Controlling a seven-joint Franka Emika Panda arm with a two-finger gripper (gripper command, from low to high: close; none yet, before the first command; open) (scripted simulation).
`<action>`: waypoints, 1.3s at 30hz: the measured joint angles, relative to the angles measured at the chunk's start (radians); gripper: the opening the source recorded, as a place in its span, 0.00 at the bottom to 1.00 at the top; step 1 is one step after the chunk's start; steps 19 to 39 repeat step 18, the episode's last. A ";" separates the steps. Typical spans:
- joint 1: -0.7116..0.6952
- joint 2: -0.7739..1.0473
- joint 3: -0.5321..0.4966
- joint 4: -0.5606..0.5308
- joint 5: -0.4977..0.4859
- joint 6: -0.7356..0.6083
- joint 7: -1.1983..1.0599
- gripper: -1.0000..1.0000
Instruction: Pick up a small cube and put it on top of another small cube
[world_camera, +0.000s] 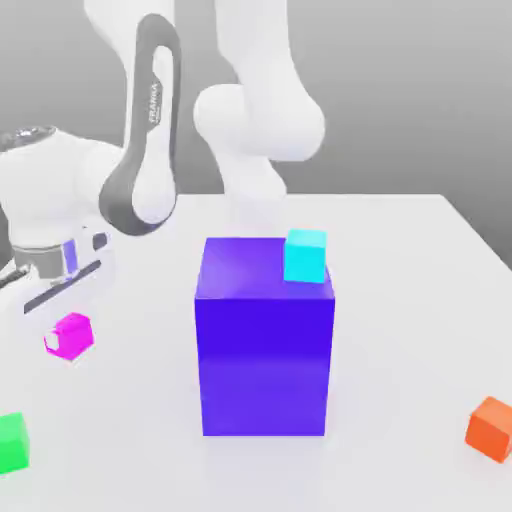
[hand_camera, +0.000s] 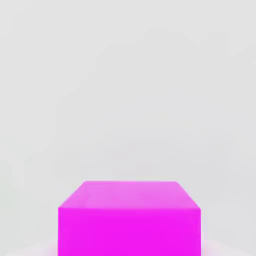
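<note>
The small cube (world_camera: 68, 335), plain magenta-pink, is at the exterior view's left, just off or on the white table (world_camera: 400, 300). My gripper (world_camera: 62, 305) comes down onto it from the white hand directly above and is shut on it. In the hand view the small cube (hand_camera: 130, 220) sits very close, its top face and one side showing. A small cyan cube (world_camera: 305, 255) rests on the top right edge of the big blue-violet block (world_camera: 265, 340) in the middle of the table.
A small green cube (world_camera: 12, 442) lies at the near left edge of the exterior view, below the magenta one. A small orange cube (world_camera: 490, 428) sits at the near right. The arm's base (world_camera: 255, 130) rises behind the tall block.
</note>
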 joint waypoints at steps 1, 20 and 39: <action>0.001 0.014 0.008 0.036 -0.002 -0.022 -0.020 0.00; 0.025 0.259 0.059 0.344 -0.024 -0.083 -0.186 1.00; 0.025 0.259 0.059 0.344 -0.024 -0.083 -0.186 1.00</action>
